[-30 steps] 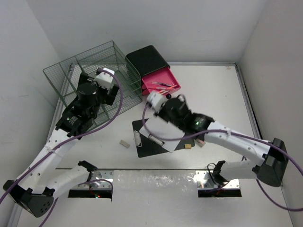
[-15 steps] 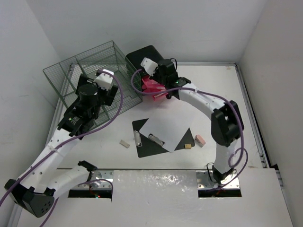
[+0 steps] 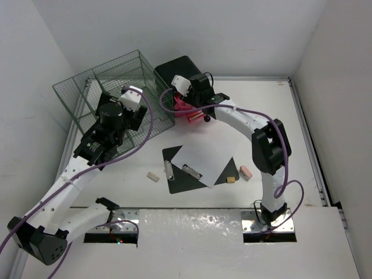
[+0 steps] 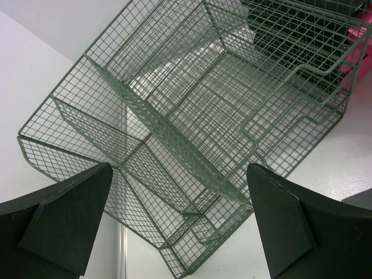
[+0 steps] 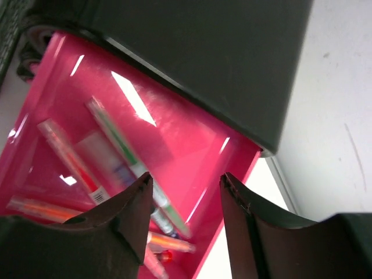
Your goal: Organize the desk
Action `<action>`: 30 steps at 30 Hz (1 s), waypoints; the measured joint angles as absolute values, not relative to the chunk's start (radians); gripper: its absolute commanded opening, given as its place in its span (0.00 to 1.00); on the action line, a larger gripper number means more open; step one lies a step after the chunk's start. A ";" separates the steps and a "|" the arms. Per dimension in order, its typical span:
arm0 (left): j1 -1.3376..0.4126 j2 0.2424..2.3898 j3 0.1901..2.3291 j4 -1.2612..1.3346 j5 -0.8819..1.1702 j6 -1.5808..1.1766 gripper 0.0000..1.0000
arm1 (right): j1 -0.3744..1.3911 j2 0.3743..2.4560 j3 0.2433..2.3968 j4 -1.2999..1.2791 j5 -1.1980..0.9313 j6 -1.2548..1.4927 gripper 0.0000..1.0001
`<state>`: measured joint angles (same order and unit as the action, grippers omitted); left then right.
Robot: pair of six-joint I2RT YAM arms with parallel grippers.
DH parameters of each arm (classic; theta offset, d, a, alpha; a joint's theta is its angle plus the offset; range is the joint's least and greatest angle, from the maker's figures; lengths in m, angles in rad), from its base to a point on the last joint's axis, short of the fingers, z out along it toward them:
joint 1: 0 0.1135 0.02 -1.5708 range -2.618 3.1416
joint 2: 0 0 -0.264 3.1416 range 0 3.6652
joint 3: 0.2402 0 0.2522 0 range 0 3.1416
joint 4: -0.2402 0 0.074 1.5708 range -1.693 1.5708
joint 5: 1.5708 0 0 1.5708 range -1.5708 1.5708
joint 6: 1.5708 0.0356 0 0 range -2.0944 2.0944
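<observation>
Right wrist view is filled by the open pink drawer (image 5: 174, 145). The right fingers (image 5: 125, 215) are held over it, a modest gap apart, with nothing between them. Several pens (image 5: 125, 154) are seen lying loose in the tray, and the black box (image 5: 203, 58) that houses it is seen just behind.

From above, the bench (image 3: 261, 110) is seen as the white surface under everything, running from the arm bases to the far wall. The box is set near its far edge, just beside the green wire rack (image 4: 192, 104) at the far left. The left fingers (image 4: 64, 221) are spread wide and empty, hovering over the rack. A clipboard (image 3: 172, 174) with a white sheet (image 3: 203, 160) on it lies mid-bench. A beige eraser (image 3: 153, 176) lies to its left, and a pink eraser (image 3: 245, 171) and a small brown block (image 3: 231, 179) lie just off its right corner.

The step in hand is judged to be work at the drawer, either a release into it or its closing; which one cannot be told. If it is to be shut, the fingers should first be lifted clear of the pens. They should then be set against the drawer's front lip and pushed straight along the slide. The box is probably light and could be shoved or turned on the bench by an angled push. A slow push is advised, so that the pens are not jolted out.
</observation>
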<state>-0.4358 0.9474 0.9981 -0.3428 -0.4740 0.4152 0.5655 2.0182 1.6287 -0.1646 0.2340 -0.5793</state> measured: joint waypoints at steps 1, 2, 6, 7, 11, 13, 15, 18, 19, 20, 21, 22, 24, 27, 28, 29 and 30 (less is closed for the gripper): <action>-0.436 0.949 0.998 -0.342 -0.473 0.415 1.00 | 0.565 2.018 1.634 -0.167 0.239 -0.579 0.50; -0.436 0.949 0.998 -0.342 -0.471 0.416 1.00 | 0.565 2.018 1.640 -0.168 0.244 -0.578 0.50; -0.436 0.949 0.998 -0.341 -0.467 0.415 1.00 | 0.565 2.001 1.651 -0.179 0.262 -0.535 0.53; -0.436 0.949 0.998 -0.341 -0.466 0.415 1.00 | 0.565 1.985 1.647 -0.186 0.262 -0.504 0.55; -0.435 0.949 0.996 -0.340 -0.462 0.416 1.00 | 0.565 1.800 1.495 -0.152 0.224 -0.340 0.62; -0.435 0.949 0.994 -0.340 -0.460 0.415 1.00 | 0.565 1.684 1.393 -0.115 0.186 -0.244 0.62; -0.435 0.949 0.992 -0.341 -0.459 0.416 0.99 | 0.565 1.582 1.295 -0.079 0.160 -0.139 0.55; -0.435 0.948 0.992 -0.340 -0.455 0.416 1.00 | 0.565 1.498 1.155 -0.019 0.150 -0.014 0.38; -0.435 0.948 0.992 -0.340 -0.453 0.415 1.00 | 0.565 1.487 1.110 -0.007 0.149 0.020 0.34; -0.435 0.948 0.992 -0.341 -0.451 0.415 1.00 | 0.565 1.484 1.068 0.009 0.148 0.052 0.31; -0.435 0.948 0.992 -0.341 -0.450 0.416 1.00 | 0.565 1.484 1.031 0.019 0.147 0.078 0.31; -0.435 0.948 0.992 -0.340 -0.448 0.415 1.00 | 0.565 1.486 0.995 0.020 0.147 0.105 0.34; -0.435 0.948 0.992 -0.340 -0.448 0.415 1.00 | 0.564 1.493 0.950 0.014 0.146 0.144 0.44; -0.435 0.947 0.992 -0.341 -0.448 0.416 1.00 | 0.564 1.520 0.942 0.023 0.147 0.183 0.46; -0.435 0.947 0.992 -0.341 -0.448 0.416 1.00 | 0.564 1.531 0.942 0.030 0.146 0.192 0.46; -0.435 0.947 0.992 -0.340 -0.448 0.416 1.00 | 0.562 1.543 0.942 0.035 0.147 0.199 0.46; -0.435 0.947 0.992 -0.341 -0.447 0.416 1.00 | 0.560 1.556 0.943 0.041 0.147 0.205 0.46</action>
<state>-0.4355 0.9470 0.9924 -0.3408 -0.4473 0.4156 0.5598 1.5558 0.9428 0.0410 0.1474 0.2047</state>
